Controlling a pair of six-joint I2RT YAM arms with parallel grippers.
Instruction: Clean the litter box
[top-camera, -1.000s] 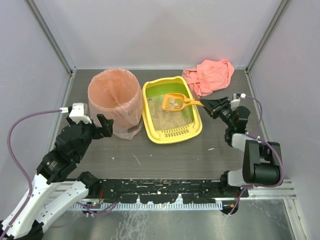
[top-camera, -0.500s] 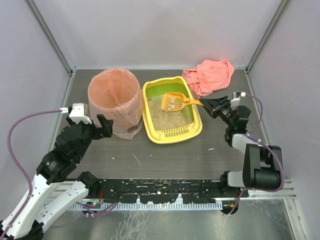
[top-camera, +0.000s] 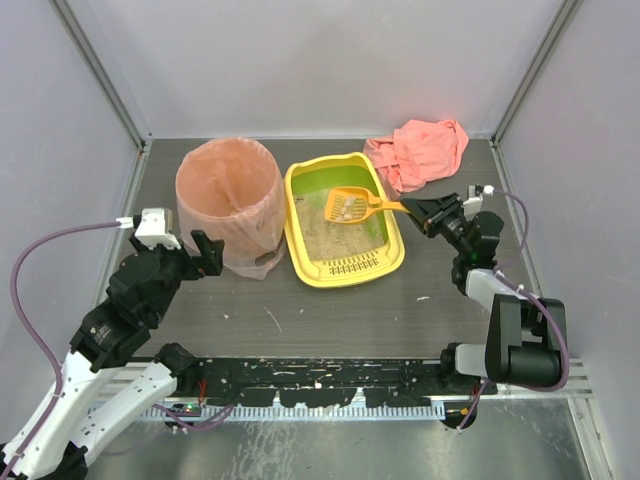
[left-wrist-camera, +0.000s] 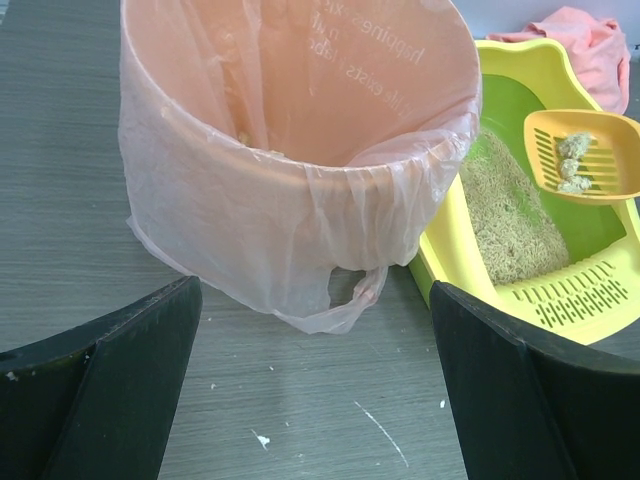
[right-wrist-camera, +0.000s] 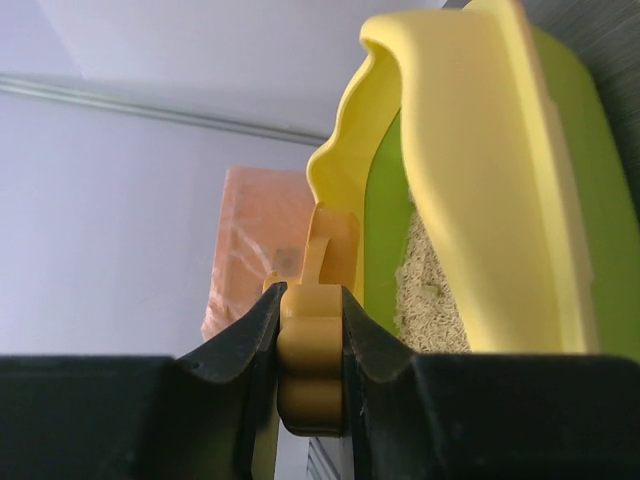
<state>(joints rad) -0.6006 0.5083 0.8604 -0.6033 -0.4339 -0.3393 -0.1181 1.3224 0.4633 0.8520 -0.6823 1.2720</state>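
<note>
The yellow litter box (top-camera: 300, 235), green inside with beige litter, sits mid-table; it also shows in the left wrist view (left-wrist-camera: 450, 262) and the right wrist view (right-wrist-camera: 470, 150). My right gripper (top-camera: 418, 212) is shut on the handle of an orange slotted scoop (top-camera: 347, 205), held above the box with clumps in it (left-wrist-camera: 572, 165); the handle sits between the jaws (right-wrist-camera: 311, 360). My left gripper (top-camera: 205, 250) is open and empty, just in front of the round bin with the pink bag (top-camera: 228, 200).
A crumpled pink cloth (top-camera: 420, 150) lies at the back right beside the box. The bin (left-wrist-camera: 300, 150) stands touching the box's left side. Grey walls close in the table on three sides.
The scoop with clumps has stayed about where it was above the box. My left arm has shifted slightly to the left.
</note>
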